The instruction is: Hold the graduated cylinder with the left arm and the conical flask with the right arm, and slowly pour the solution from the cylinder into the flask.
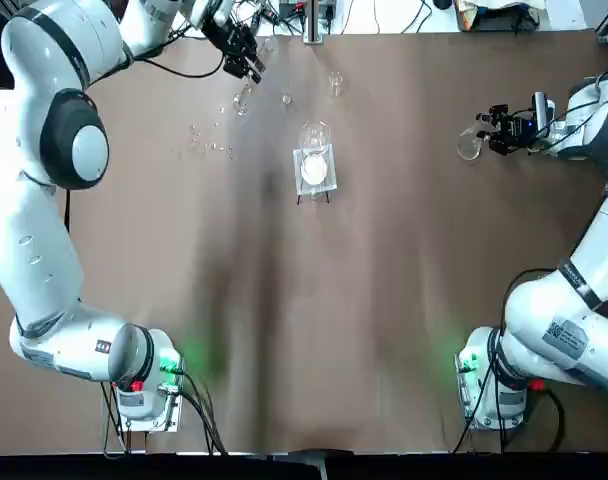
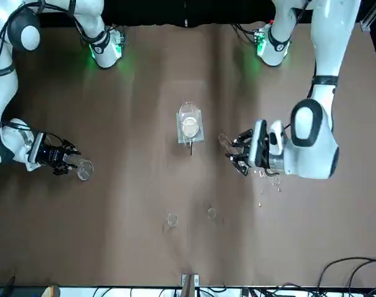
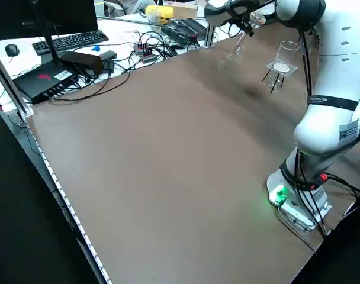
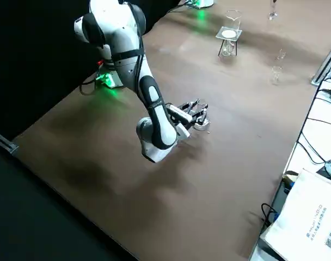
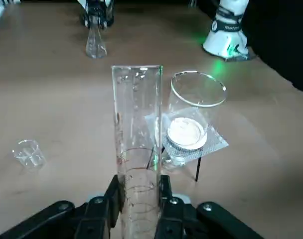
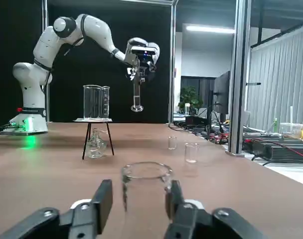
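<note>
Above the counter [image 1: 384, 300] near its far edge, the left tool [image 5: 137, 199] is clamped on the upright graduated cylinder [image 5: 136, 139], lifted clear. By the right edge, the right tool [image 6: 137, 199] straddles the standing conical flask's [image 6: 145, 194] neck, fingers [image 6: 102, 198] just beside the glass.

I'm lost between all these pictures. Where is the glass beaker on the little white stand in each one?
Top: the beaker is above centre.
Front: just above centre.
Left side: upper right.
Right side: near the top, right of centre.
Left wrist: just beyond the held graduated cylinder, at.
Right wrist: farther off across the table.
Shared landmark: the left arm's green-lit base.
</note>
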